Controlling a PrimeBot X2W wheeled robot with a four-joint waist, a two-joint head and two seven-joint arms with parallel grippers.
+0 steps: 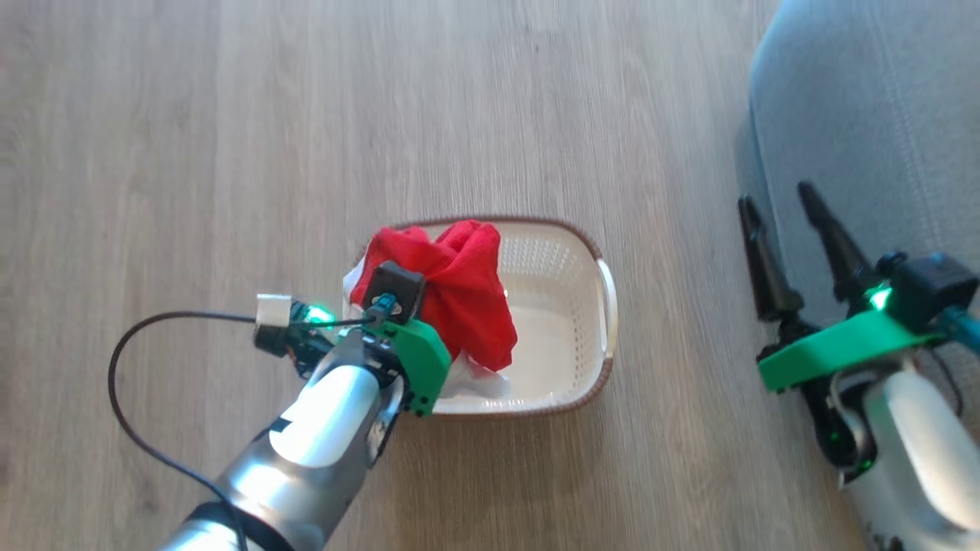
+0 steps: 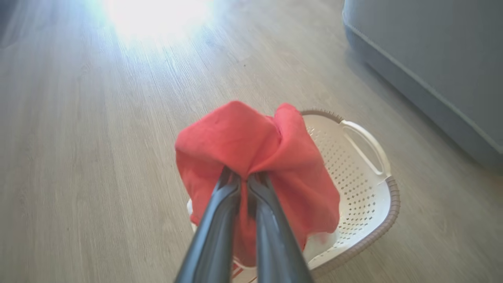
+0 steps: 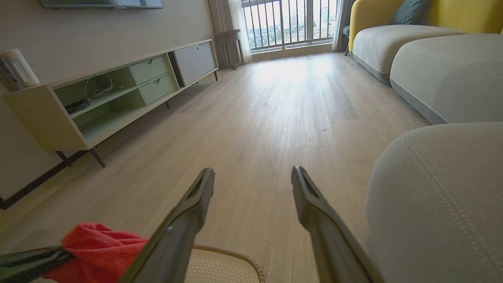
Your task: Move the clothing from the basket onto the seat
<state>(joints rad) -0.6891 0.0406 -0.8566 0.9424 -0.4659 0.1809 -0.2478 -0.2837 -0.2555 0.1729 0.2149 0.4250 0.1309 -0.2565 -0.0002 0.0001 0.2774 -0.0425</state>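
The red clothing (image 1: 459, 295) hangs bunched over the left half of the cream basket (image 1: 570, 337) on the wood floor, with a white part trailing beneath it. My left gripper (image 2: 245, 179) is shut on the clothing (image 2: 255, 157), lifting it above the basket (image 2: 365, 212). Over the edge of the grey seat (image 1: 880, 115) at the right, my right gripper (image 1: 777, 200) stands open with nothing between its fingers. In the right wrist view the right gripper (image 3: 253, 177) points down the room, with the seat (image 3: 436, 204) at its right and the clothing (image 3: 98, 247) at lower left.
Bare wood floor (image 1: 230, 115) surrounds the basket. A black cable (image 1: 130, 360) loops off my left wrist. Further off, a low TV cabinet (image 3: 110, 98) lines the left wall, more sofa sections (image 3: 444, 67) stand at the right, and a window (image 3: 290, 23) is at the far end.
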